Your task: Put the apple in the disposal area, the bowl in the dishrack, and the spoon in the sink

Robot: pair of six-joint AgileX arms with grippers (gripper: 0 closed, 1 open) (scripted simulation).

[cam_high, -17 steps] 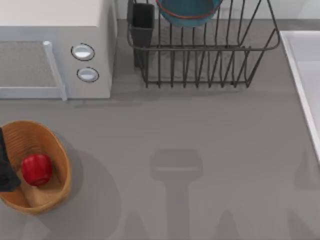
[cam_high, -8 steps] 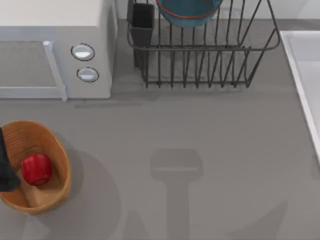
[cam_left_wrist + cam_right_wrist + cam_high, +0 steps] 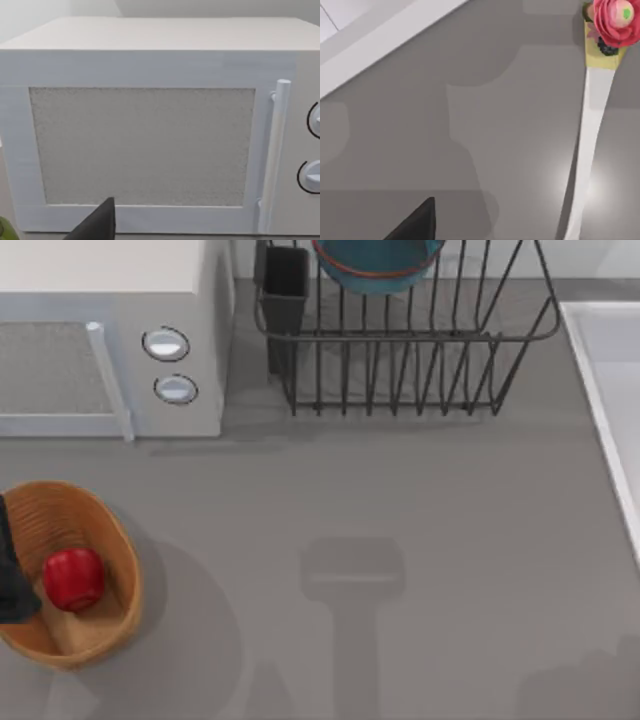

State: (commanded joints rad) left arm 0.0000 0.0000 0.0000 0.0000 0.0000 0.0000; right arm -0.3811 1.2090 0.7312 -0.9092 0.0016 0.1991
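Over on the left, the apple sits inside the wicker disposal area, the left gripper at its edge, grip unreadable. Bowl rests in the dishrack. Spoon lies on the table near the sink.

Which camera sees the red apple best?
The top view. There the apple lies whole inside the woven basket at the table's left. The left wrist view faces the microwave, and the right wrist view looks at the spoon on the table.
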